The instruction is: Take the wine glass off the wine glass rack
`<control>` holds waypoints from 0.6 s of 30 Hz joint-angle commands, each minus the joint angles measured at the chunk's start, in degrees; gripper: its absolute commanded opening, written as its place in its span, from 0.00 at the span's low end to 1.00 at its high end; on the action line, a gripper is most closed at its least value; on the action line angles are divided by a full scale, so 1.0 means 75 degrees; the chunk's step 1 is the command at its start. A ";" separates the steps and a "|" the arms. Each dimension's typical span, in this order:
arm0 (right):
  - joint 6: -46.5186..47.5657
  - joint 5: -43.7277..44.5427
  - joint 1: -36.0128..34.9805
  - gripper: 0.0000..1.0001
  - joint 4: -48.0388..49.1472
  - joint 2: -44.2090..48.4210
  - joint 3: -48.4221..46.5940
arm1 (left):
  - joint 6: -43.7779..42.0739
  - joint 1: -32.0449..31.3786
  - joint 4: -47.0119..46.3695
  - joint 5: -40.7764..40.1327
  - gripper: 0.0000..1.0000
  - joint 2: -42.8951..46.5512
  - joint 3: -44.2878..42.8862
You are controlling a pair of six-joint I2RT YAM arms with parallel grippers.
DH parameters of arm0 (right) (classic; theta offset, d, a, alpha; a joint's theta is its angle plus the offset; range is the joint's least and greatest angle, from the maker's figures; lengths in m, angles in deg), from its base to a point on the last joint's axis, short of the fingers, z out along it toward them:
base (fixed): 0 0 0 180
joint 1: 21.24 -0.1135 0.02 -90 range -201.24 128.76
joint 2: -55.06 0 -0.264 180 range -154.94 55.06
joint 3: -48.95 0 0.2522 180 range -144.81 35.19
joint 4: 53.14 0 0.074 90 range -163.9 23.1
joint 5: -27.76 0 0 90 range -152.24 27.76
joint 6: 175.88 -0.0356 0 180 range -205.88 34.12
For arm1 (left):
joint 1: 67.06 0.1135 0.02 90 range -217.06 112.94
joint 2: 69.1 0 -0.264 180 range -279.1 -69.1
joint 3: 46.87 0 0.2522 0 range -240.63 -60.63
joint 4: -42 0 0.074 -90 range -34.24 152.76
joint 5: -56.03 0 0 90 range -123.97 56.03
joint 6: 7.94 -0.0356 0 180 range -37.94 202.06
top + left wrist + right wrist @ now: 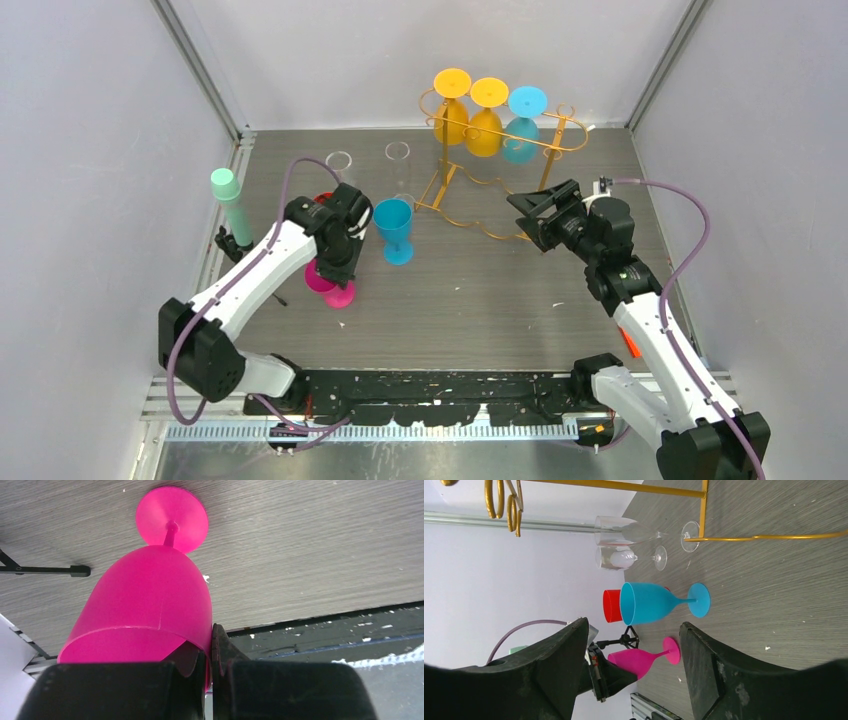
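Rack: the wine glass rack was thin gold wire with a looped oval top rail, two uprights and a wavy base. It stood at the back of the table, which had a grey wood-grain top.
On rack: two yellow glasses and one cyan glass hung bowl-down, feet up at the rail. They looked like matte plastic.
Pink glass: the pink wine glass was off the rack, front-left and well apart from it. It was opaque and smooth, with a seam line down the bowl and a round flat foot.
Left gripper: the left gripper was clamped on the pink wine glass rim, one finger inside the bowl and one outside.
Right gripper: the right gripper was spread wide with nothing between its fingers, near the rack base.
Others: a blue glass stood upright just beside the pink one. Two clear glasses, a red cup and a mint cylinder were also on the table's left half.
Hidden: the red cup was mostly behind the blue glass in the right wrist view, and the rack was cut off at the top edge there. The left arm covered part of the pink bowl from above. I couldn't tell whether the pink foot rested on the table.
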 commanded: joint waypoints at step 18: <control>0.0290 0.0229 -0.0009 0.72 -0.0007 0.0203 -0.0262 | -0.0200 0.0050 -0.0123 -0.1440 0.44 0.0023 -0.0474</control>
